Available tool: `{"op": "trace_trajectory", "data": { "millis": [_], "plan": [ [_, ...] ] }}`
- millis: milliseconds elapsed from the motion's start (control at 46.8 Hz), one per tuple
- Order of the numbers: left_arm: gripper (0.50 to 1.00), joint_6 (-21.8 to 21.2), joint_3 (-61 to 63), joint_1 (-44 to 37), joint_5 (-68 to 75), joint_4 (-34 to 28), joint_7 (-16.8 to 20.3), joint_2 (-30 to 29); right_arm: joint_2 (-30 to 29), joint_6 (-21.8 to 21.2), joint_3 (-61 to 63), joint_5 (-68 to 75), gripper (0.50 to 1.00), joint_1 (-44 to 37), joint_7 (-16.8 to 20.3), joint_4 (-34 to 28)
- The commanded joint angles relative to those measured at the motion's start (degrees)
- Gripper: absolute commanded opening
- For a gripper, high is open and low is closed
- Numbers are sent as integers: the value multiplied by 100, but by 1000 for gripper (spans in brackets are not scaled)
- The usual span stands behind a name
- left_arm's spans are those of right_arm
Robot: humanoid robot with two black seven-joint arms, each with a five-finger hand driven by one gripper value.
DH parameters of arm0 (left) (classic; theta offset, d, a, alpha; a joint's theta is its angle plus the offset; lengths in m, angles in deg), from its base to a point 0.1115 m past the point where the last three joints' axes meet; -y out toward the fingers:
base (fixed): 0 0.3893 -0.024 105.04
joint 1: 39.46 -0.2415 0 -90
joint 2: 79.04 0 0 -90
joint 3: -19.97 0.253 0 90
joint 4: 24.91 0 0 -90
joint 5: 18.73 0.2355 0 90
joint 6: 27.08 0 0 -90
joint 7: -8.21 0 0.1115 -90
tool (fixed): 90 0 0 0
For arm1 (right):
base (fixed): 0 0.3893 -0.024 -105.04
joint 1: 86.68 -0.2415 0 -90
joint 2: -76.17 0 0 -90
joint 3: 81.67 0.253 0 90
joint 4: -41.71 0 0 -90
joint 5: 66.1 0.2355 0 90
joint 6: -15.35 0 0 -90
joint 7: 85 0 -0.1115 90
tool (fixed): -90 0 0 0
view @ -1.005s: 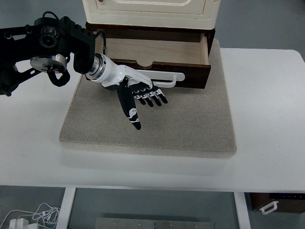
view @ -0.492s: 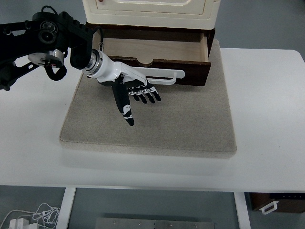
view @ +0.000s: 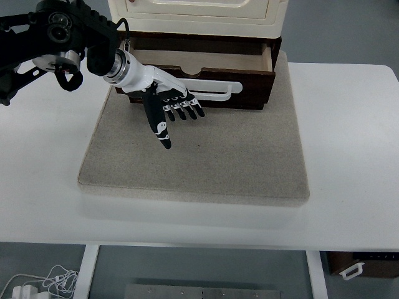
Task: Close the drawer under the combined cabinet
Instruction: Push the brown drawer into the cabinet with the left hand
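A dark brown wooden drawer sticks out a little from under the cream cabinet, its pale inside showing as a narrow strip. A white bar handle runs along its front. My left hand, white with black fingers, lies flat against the drawer front at its left half. Its fingers are spread and hold nothing; the thumb points down over the mat. The black left arm comes in from the upper left.
Cabinet and drawer stand at the back of a grey-beige mat on a white table. The table's front edge runs along the bottom, with cables on the floor below.
My left hand has pushed towards the cabinet, and the drawer has slid further in. Much less of its inside shows now.
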State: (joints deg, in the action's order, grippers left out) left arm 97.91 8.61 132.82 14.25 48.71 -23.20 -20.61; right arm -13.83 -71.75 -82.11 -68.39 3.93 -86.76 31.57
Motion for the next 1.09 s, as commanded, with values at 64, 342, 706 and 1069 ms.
{"op": "trace_trajectory", "data": {
  "millis": [64, 342, 706, 1069],
  "plan": [
    [992, -1, 2, 7, 7, -120, 4, 160, 0, 0, 0, 0, 952, 0, 0, 3],
    [992, -10, -7, 7, 253, -410, 12, 362, 0, 0, 0, 0, 952, 0, 0, 3],
    [990, -1, -68, -2, 411, -973, 48, 714, 0, 0, 0, 0, 952, 0, 0, 3],
    [984, -27, -86, -19, 561, -1254, 83, 793, 0, 0, 0, 0, 952, 0, 0, 3]
  ]
}}
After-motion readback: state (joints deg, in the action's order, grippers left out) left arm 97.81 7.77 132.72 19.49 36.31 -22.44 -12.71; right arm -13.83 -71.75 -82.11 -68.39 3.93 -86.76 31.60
